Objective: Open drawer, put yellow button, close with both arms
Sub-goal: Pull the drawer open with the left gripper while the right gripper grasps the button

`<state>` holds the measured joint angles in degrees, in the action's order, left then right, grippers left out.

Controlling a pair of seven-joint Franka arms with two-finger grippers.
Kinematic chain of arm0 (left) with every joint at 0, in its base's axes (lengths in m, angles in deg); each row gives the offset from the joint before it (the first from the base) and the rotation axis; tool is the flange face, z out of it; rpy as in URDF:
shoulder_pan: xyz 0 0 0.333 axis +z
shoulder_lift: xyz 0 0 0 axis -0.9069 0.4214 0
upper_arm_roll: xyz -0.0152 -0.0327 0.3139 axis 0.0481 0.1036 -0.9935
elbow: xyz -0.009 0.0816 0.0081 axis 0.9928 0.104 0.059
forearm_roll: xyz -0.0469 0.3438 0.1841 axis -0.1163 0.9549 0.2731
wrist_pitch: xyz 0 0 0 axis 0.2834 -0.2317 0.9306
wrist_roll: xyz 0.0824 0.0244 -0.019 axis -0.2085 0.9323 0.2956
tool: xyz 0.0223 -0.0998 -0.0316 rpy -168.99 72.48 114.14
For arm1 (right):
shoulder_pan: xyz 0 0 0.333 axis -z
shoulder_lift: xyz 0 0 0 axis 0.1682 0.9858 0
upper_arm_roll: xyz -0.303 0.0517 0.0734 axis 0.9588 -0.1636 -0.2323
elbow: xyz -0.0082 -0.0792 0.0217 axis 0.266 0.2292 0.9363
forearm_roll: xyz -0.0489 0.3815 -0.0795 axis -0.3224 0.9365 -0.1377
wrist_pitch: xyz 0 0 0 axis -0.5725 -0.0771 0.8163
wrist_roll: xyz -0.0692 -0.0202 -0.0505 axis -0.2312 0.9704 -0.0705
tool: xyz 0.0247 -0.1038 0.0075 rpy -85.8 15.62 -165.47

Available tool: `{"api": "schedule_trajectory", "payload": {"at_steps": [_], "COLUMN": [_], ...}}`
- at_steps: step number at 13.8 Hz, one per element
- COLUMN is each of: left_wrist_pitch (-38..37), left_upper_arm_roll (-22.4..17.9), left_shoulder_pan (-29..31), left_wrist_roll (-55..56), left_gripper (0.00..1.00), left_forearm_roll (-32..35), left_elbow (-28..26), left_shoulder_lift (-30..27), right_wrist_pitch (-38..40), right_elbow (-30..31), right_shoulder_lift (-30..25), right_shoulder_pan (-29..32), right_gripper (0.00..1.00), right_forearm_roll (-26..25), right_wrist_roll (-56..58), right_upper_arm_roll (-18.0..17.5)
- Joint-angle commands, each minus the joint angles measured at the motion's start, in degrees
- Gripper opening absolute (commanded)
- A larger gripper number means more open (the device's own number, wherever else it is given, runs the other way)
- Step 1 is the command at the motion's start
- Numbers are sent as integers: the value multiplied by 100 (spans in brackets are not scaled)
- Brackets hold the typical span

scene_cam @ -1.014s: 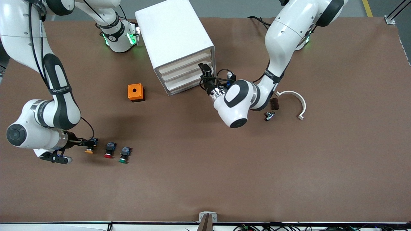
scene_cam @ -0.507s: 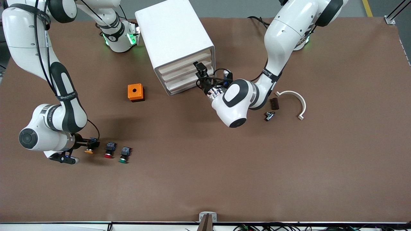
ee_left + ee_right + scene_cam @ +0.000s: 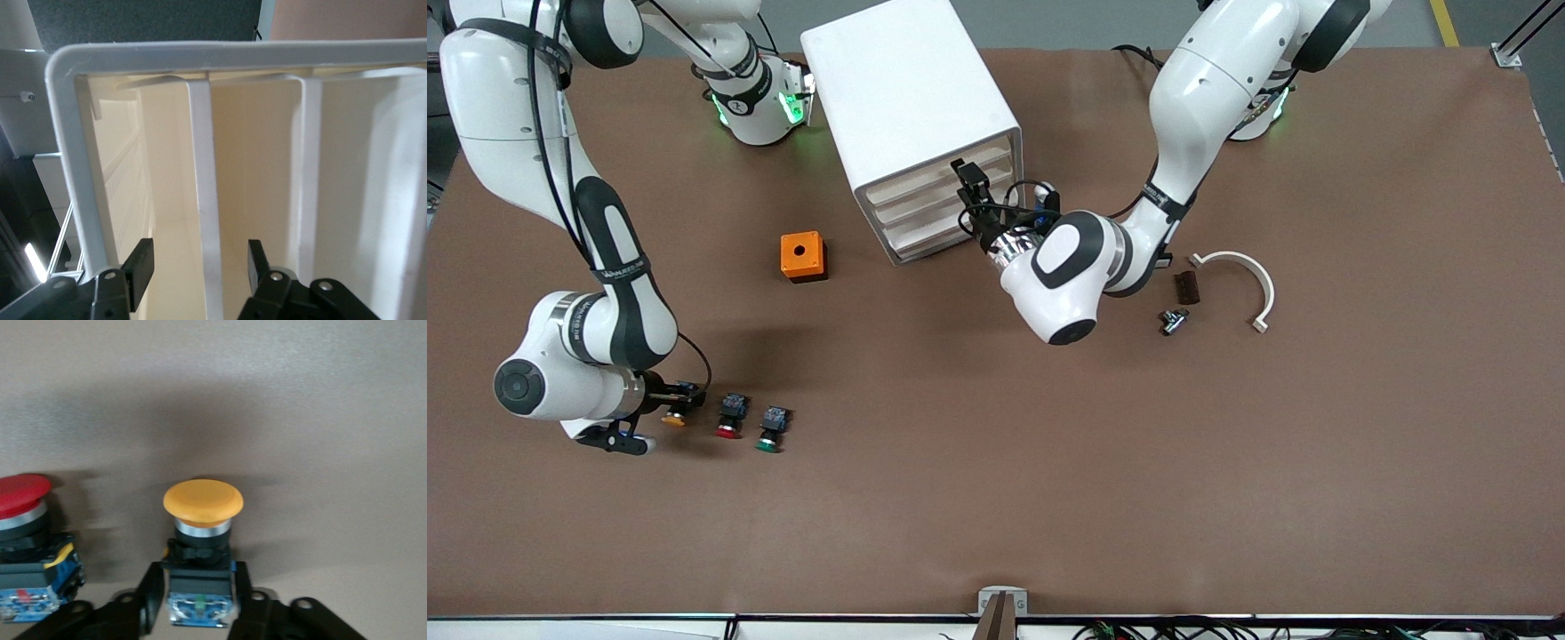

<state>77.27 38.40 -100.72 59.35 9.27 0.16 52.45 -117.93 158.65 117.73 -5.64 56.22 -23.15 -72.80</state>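
Observation:
The yellow button (image 3: 674,414) lies on the table nearest the right arm's end in a row of three buttons. My right gripper (image 3: 682,392) is low at it, and its fingers (image 3: 152,587) press both sides of the dark body under the yellow cap (image 3: 203,500). The white cabinet (image 3: 907,89) has all its drawers pushed in. My left gripper (image 3: 967,185) is open at the top drawer (image 3: 907,184). In the left wrist view the gripper (image 3: 198,245) straddles a white front edge (image 3: 203,200) without touching it.
A red button (image 3: 731,416) and a green button (image 3: 770,428) lie beside the yellow one. An orange box (image 3: 803,256) stands near the cabinet. A white curved piece (image 3: 1240,276), a dark block (image 3: 1185,286) and a small metal part (image 3: 1172,320) lie toward the left arm's end.
My right arm has moved down, so its fingers now flank the yellow button's body; the button has not moved. My left gripper has slid along the cabinet front toward the right arm's end.

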Motion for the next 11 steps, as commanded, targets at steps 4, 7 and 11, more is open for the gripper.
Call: {"api": "schedule_trajectory", "payload": {"at_steps": [4, 7, 11], "left_wrist_pitch": [-60, -60, -51], "left_upper_arm_roll": [-21, -47, -206], "left_shoulder_pan": [-197, -136, 145], "left_wrist_roll": [10, -87, -490], "left_gripper": [26, 5, 1], "left_forearm_roll": [-83, 109, 119], "left_elbow": [84, 84, 154], "left_shoulder_lift": [61, 61, 52], "right_wrist_pitch": [105, 604, 1500], "right_elbow": [-212, -291, -318], "right_shoulder_lift": [-3, -265, -1160], "right_shoulder_pan": [53, 88, 62], "right_gripper": [0, 0, 0], "right_forearm_roll": [74, 91, 379], "right_wrist_roll": [-6, 29, 29], "right_upper_arm_roll": [-27, -62, -106]}}
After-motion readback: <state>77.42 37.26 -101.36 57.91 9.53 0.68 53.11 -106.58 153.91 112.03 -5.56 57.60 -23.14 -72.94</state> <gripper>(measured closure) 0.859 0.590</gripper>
